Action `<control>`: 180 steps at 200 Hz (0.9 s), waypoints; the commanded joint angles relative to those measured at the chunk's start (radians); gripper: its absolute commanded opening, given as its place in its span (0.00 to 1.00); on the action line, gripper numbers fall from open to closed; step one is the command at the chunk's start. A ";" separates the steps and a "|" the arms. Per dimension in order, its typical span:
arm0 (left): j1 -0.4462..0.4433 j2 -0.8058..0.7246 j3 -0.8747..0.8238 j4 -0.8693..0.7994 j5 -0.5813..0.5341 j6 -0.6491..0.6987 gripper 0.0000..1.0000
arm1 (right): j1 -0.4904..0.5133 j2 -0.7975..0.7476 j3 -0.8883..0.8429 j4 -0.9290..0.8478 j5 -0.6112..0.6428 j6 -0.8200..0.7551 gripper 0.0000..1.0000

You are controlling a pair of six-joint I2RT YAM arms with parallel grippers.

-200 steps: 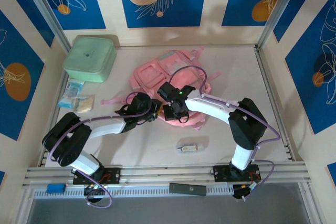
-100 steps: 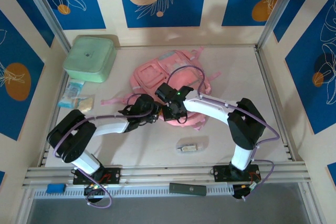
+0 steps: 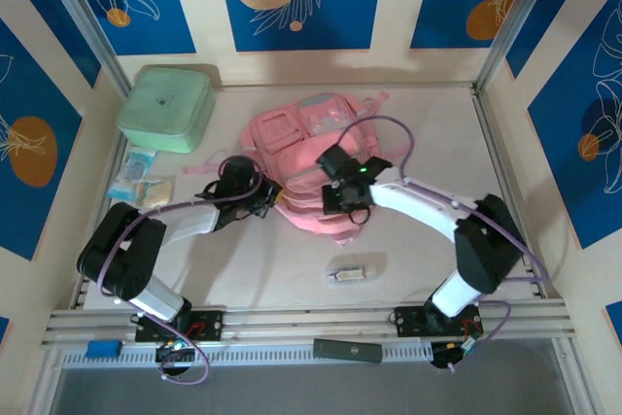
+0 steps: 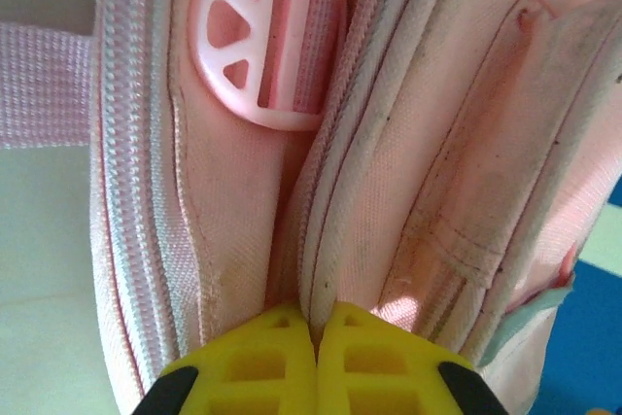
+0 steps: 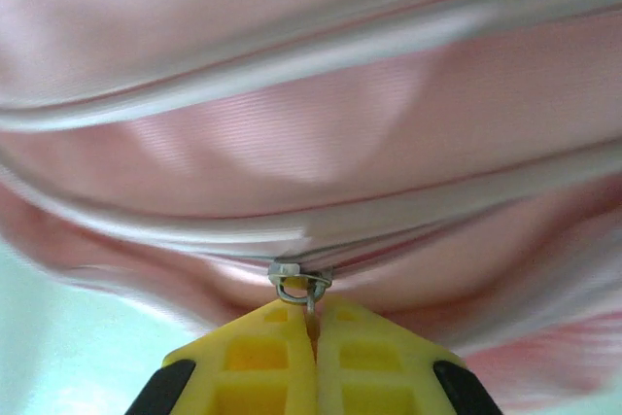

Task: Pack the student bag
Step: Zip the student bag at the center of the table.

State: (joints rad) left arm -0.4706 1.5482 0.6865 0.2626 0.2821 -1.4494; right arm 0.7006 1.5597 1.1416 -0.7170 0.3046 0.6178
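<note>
— Risk? Bag [image 3: 292, 148] sits mid-table, left gripper [image 4: 316, 337] pinching its seam fold [image 4: 309, 240], right gripper [image 5: 313, 323] pinching the zip pull [image 5: 303, 284].
— That thin pull may slip free, or fabric may bunch and jam the zip.

We see 1 mint-green square box [image 3: 166, 108] at the table's [image 3: 292, 259] far left corner; 1 small pale pouch [image 3: 141, 182] lies just nearer; 1 small clear item [image 3: 347, 272] sits toward the front; 1 dark bar [image 3: 347, 350] rests on the rail.
</note>
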 commanded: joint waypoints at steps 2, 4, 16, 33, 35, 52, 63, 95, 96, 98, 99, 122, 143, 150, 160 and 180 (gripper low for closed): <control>0.122 0.032 0.096 -0.089 0.108 0.195 0.00 | -0.134 -0.076 -0.064 -0.149 -0.026 -0.046 0.00; 0.130 0.046 0.110 -0.087 0.134 0.208 0.00 | -0.141 -0.079 -0.065 -0.148 -0.022 -0.051 0.00; 0.155 0.112 0.192 -0.106 0.237 0.239 0.00 | -0.148 -0.082 -0.070 -0.116 0.001 -0.095 0.00; 0.166 0.157 0.264 -0.102 0.248 0.294 0.00 | -0.126 -0.064 -0.039 -0.095 -0.037 -0.137 0.00; 0.168 0.161 0.278 -0.121 0.246 0.303 0.00 | -0.120 -0.060 -0.033 -0.093 -0.039 -0.136 0.00; 0.192 0.203 0.363 -0.203 0.266 0.391 0.00 | -0.042 -0.041 0.018 -0.062 -0.078 -0.110 0.00; 0.204 0.217 0.397 -0.239 0.284 0.414 0.04 | -0.003 -0.027 0.041 -0.018 -0.130 -0.076 0.00; 0.219 0.145 0.415 -0.358 0.261 0.518 0.36 | 0.028 0.030 0.064 0.029 -0.141 0.020 0.00; 0.219 0.140 0.412 -0.359 0.259 0.520 0.36 | 0.028 0.032 0.062 0.029 -0.141 0.020 0.00; 0.219 0.129 0.405 -0.362 0.257 0.523 0.38 | 0.028 0.033 0.062 0.030 -0.141 0.018 0.00; 0.219 0.125 0.401 -0.361 0.255 0.524 0.39 | 0.027 0.035 0.061 0.030 -0.139 0.018 0.00; 0.214 0.021 0.277 -0.301 0.255 0.450 0.52 | 0.023 0.030 0.032 0.044 -0.121 -0.012 0.00; 0.187 -0.090 0.159 -0.247 0.238 0.312 0.55 | 0.033 0.030 0.034 0.048 -0.148 -0.025 0.00; 0.162 -0.137 0.113 -0.211 0.209 0.265 0.57 | 0.041 0.030 0.037 0.045 -0.139 -0.024 0.00; 0.115 -0.194 0.071 -0.206 0.128 0.205 0.58 | 0.049 0.024 0.037 0.050 -0.128 -0.017 0.00; 0.000 -0.228 0.063 -0.212 0.025 0.106 0.59 | 0.049 0.017 0.022 0.083 -0.150 -0.008 0.00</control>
State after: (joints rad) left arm -0.3595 1.3602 0.7670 0.0174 0.4496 -1.1809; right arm 0.7391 1.5951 1.1770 -0.6682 0.1928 0.5953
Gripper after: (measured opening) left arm 0.588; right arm 0.047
